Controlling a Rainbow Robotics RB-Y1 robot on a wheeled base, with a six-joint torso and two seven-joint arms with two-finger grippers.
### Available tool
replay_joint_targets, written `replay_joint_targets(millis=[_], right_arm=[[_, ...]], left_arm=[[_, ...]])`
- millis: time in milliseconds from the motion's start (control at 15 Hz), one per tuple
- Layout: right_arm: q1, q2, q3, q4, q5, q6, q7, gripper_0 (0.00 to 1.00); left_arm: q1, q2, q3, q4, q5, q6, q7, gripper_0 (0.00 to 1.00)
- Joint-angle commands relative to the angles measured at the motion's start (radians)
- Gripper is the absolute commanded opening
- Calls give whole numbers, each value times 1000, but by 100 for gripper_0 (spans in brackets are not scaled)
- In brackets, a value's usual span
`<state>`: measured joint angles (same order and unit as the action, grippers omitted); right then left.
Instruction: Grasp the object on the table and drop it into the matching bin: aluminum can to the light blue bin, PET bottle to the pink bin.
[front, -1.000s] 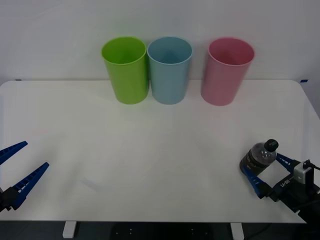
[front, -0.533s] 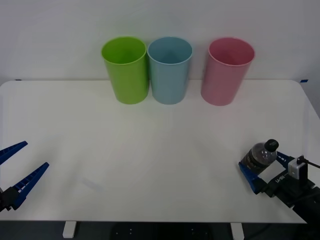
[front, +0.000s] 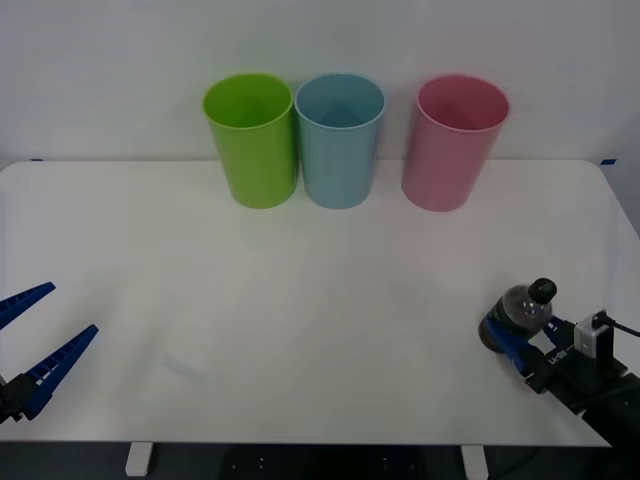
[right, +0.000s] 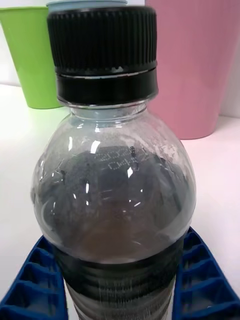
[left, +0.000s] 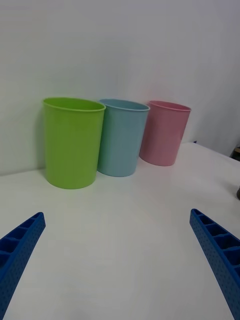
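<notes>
1. The PET bottle (front: 520, 312) stands upright on the white bench (front: 300, 300), near its front right corner and well apart from the three bins along the far edge.
2. It is a small clear bottle with a black screw cap (right: 104, 47), rounded shoulders and dark brown liquid in its lower part.
3. The right hand (front: 512, 338) is at that front right corner with its blue ribbed fingers (right: 202, 285) closed in on the bottle's lower body, one on each side and pressed against the plastic. The bottle's base looks to be on or just at the bench surface; I cannot tell which.
4. In the right wrist view the bottle stands between the two fingers, with the pink bin (right: 200, 65) behind it on one side and the lime green bin (right: 30, 55) on the other.
5. The pink bin (front: 455, 140) stands toward the right end of the far edge, a little apart from the other two.
6. The light blue bin (front: 340, 140) stands near the middle of the far edge, just beside the lime green bin (front: 252, 140), which is toward the left.
7. The left hand (front: 35, 340) hovers at the front left corner, its blue fingers (left: 220, 255) spread wide and holding nothing.
</notes>
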<state>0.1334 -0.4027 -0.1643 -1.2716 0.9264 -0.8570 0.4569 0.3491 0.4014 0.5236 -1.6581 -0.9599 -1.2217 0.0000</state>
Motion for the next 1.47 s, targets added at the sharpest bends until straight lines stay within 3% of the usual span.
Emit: replay_joint_targets(millis=[67, 933, 1467], right_arm=[[0, 1, 0, 0, -3, 1, 3, 0], [3, 1, -46, -81, -17, -23, -50, 0], [3, -1, -109, -221, 38, -77, -322, 0]], left_arm=[[0, 0, 0, 0, 0, 0, 0, 100], [0, 0, 0, 0, 0, 0, 0, 100], [0, 0, 0, 0, 0, 0, 0, 100]])
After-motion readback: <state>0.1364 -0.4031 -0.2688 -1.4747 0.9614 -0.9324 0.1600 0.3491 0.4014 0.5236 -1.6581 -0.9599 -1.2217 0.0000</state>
